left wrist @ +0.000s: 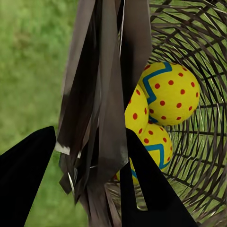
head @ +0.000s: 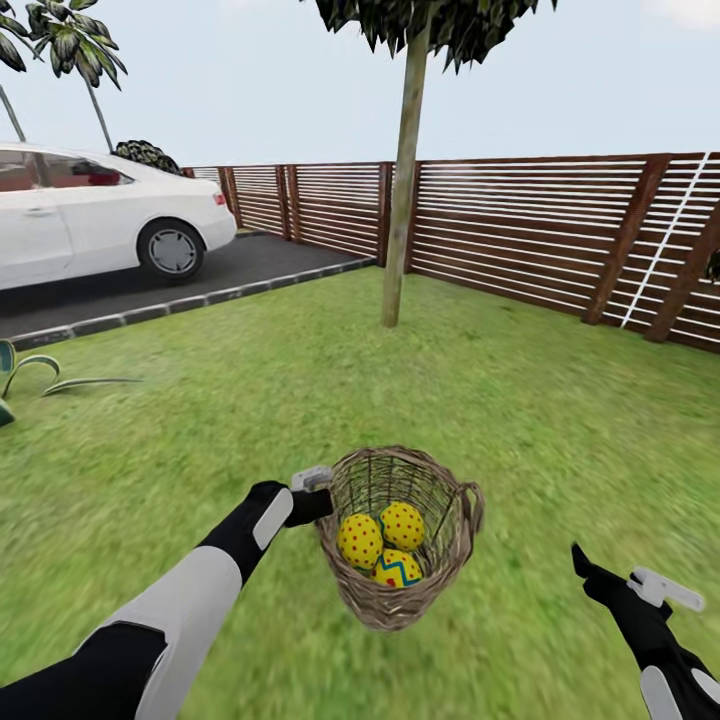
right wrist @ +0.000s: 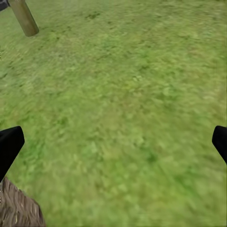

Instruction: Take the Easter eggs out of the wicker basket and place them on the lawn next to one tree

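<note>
1. Head view finds the wicker basket [head: 400,535] held up over the lawn [head: 520,400], tipped toward the camera, the left gripper [head: 312,492] clamped on its rim with one finger inside the weave and one outside.
2. Risk, as judged: the hold is on one side of the rim only, so a jolt or a further tilt could swing the basket and roll the Easter eggs [head: 385,545] out short of the tree [head: 403,170], which stands well ahead by the fence [head: 540,235].
3. All three eggs, yellow with red dots and blue zigzags, lie touching in the basket's bottom.
4. Right gripper [right wrist: 113,142] hangs spread wide over bare grass, holding nothing, near the basket's right.
</note>
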Motion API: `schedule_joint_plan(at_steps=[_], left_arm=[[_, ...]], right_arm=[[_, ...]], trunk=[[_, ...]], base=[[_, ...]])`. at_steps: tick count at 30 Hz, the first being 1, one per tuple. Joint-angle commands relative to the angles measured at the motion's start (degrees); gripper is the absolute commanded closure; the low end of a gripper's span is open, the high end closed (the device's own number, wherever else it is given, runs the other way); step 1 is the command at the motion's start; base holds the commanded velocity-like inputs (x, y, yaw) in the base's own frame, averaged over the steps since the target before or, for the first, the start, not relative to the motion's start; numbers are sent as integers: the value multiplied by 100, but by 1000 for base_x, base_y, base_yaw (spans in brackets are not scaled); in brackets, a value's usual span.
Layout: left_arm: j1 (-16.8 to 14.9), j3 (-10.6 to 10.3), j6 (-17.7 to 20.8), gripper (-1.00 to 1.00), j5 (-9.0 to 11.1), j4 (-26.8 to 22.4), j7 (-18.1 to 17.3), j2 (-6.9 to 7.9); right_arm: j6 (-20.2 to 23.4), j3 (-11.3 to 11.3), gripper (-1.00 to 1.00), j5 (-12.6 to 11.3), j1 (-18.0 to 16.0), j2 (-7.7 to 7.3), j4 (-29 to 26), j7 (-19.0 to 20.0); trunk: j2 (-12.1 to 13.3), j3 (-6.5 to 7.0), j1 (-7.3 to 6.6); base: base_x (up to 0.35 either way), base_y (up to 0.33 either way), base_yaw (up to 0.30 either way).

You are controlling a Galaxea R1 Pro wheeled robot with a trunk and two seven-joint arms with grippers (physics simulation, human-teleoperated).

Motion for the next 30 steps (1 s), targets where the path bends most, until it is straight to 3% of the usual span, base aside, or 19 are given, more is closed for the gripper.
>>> schedule_joint_plan(at_steps=[1,30], left_arm=[[-2,-24,15,100,99,-34,39,7],[-2,-24,14,100,99,-47,39,3]], right_arm=[[33,-12,-100,-52,-3,2,-6,32],[33,-12,-100,-55,-3,-4,29,35]], trunk=[[39,13,-20],[1202,534,-657]], base=[[328,0,0],[329,0,0]])
